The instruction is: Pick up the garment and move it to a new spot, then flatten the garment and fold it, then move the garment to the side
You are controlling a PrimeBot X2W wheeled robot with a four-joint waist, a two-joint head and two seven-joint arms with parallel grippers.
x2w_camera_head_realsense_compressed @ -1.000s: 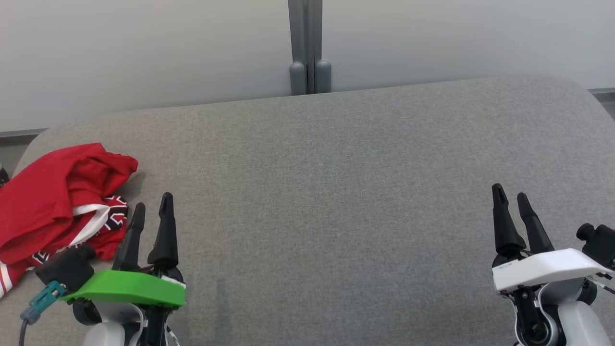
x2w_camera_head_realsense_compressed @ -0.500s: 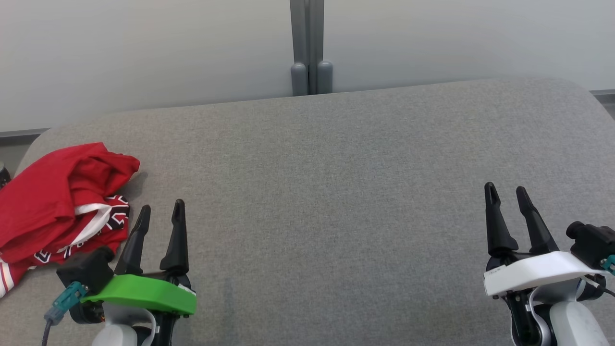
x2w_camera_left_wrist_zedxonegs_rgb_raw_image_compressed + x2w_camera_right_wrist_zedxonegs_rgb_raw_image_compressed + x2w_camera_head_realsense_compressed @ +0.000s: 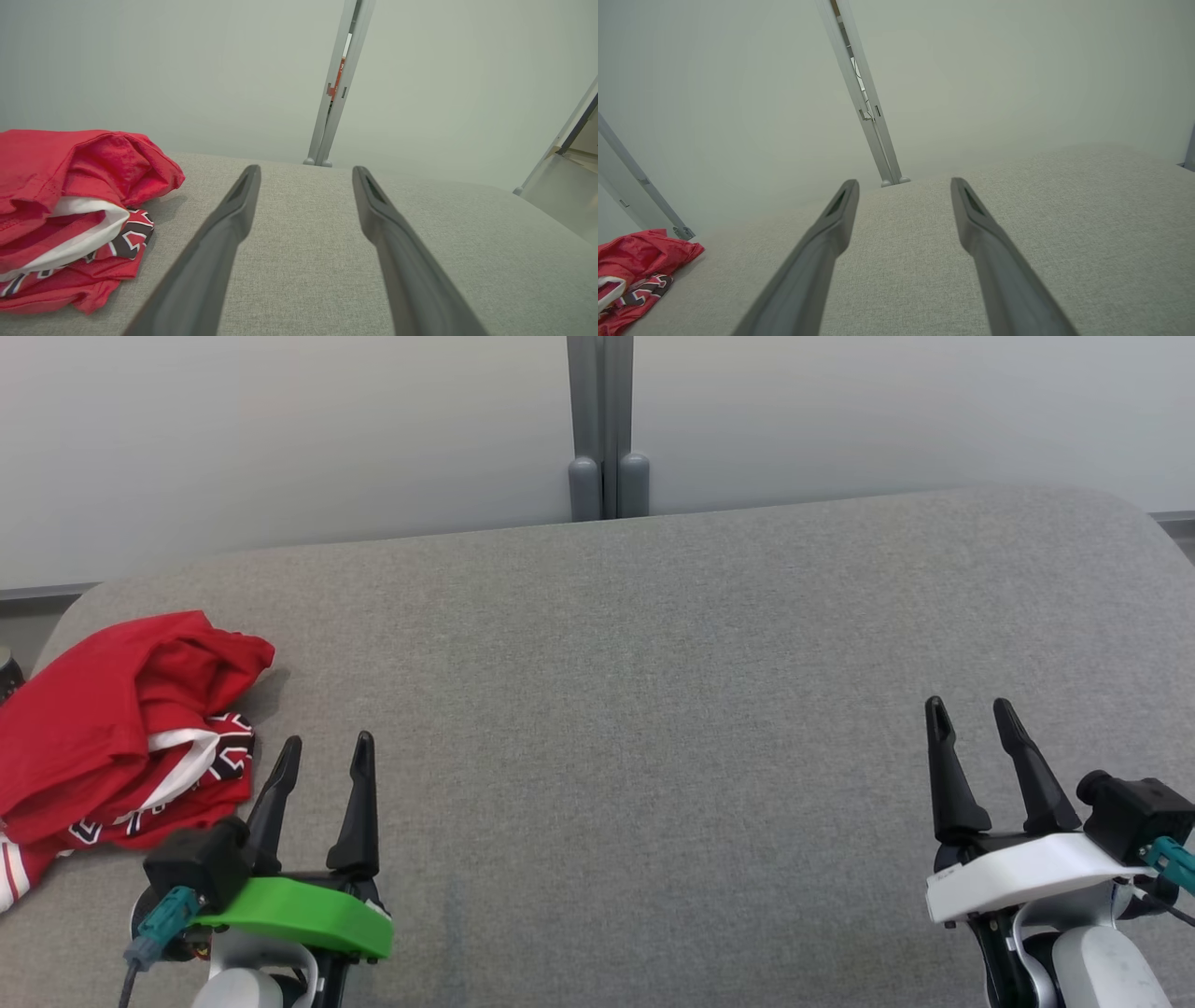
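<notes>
A crumpled red garment with white and dark trim lies in a heap at the left end of the grey surface; it also appears at the left of the left wrist view as the garment and at the lower left of the right wrist view as the garment. My left gripper stands open just right of the heap, apart from it, with nothing between its fingers. Far off at the lower right, my right gripper is open too and holds nothing. Both fingertip pairs hover over bare fabric: left gripper, right gripper.
A pale wall with a grey vertical post runs behind the surface. The surface's rounded left corner lies just past the garment. A metal frame piece stands beyond the garment.
My left gripper has drawn back toward me and shifted right, away from the garment. My right gripper has shifted slightly left. The garment lies as before.
</notes>
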